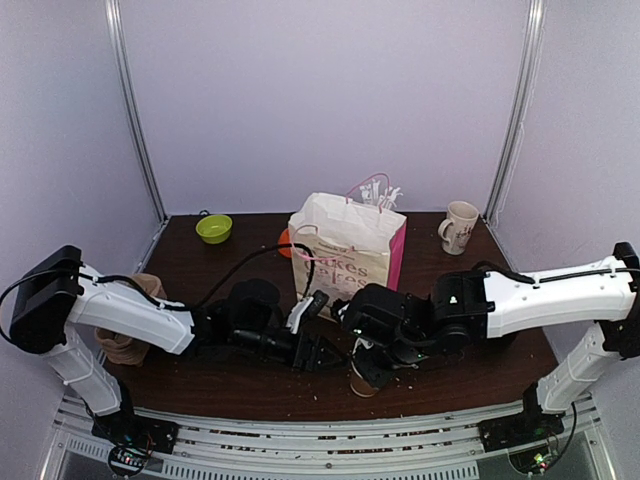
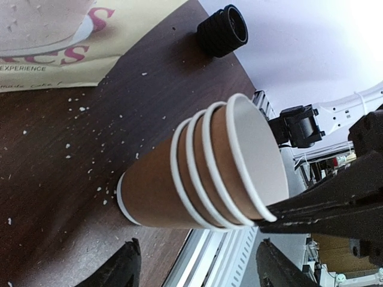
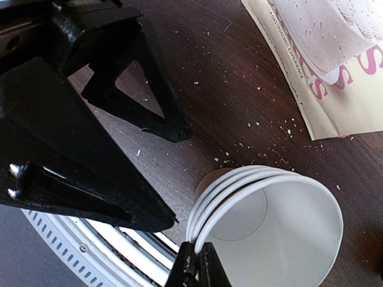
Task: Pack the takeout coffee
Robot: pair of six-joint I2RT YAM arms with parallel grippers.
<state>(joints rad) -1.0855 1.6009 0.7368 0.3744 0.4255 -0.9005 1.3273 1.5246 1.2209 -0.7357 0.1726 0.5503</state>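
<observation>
Several nested brown paper cups (image 2: 179,185) with white rims lean tilted on the dark table near its front edge; this is the takeout coffee cup stack (image 1: 365,378). My right gripper (image 3: 197,251) is shut on the rim of the innermost cup (image 3: 275,233), one finger inside and one outside. From the left wrist view its dark fingers (image 2: 323,212) reach in from the right to that rim. My left gripper (image 2: 198,243) is open, its fingers standing apart on either side below the stack and touching nothing. In the top view the left gripper (image 1: 325,352) sits just left of the cups.
A squat black ribbed stack (image 2: 222,30) lies on the table beyond the cups. A white and pink paper bag (image 1: 345,245) stands open behind both grippers. A green bowl (image 1: 214,228), a cream mug (image 1: 460,226) and a brown object (image 1: 130,320) at far left are around. Crumbs dot the table.
</observation>
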